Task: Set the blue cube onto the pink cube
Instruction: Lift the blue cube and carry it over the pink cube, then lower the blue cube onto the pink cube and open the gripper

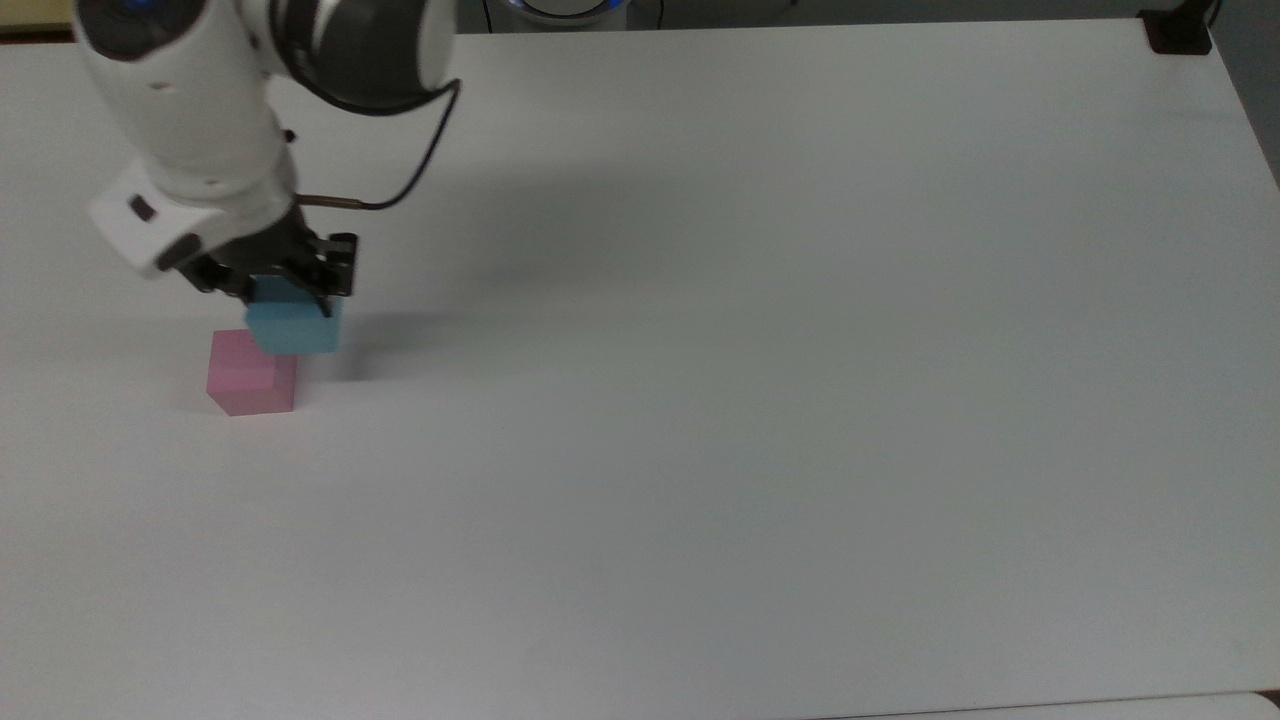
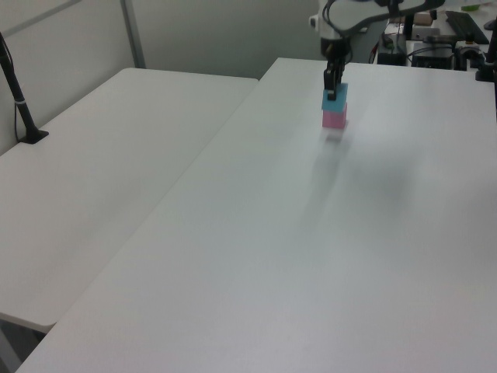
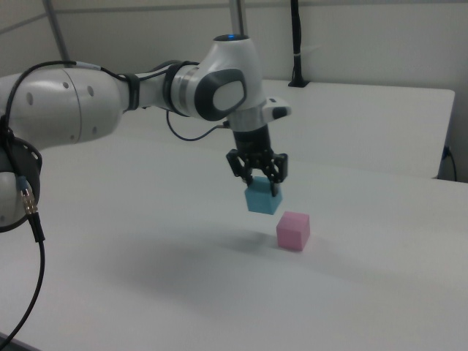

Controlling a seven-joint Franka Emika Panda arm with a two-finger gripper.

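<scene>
Blue cube (image 3: 260, 197) clenched in pincer (image 3: 257, 191), lifted clear of white counter (image 3: 380, 292), hanging above and to the right view's left of pink cube (image 3: 293, 230), apart from it, pink cube resting on counter, white arm (image 3: 146, 91) reaching in from the right view's left

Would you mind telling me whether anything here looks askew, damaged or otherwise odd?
Nothing stands out. The gripper holds the blue cube in the air, clear of the table, near the pink cube, which sits flat and undamaged on the table.
</scene>
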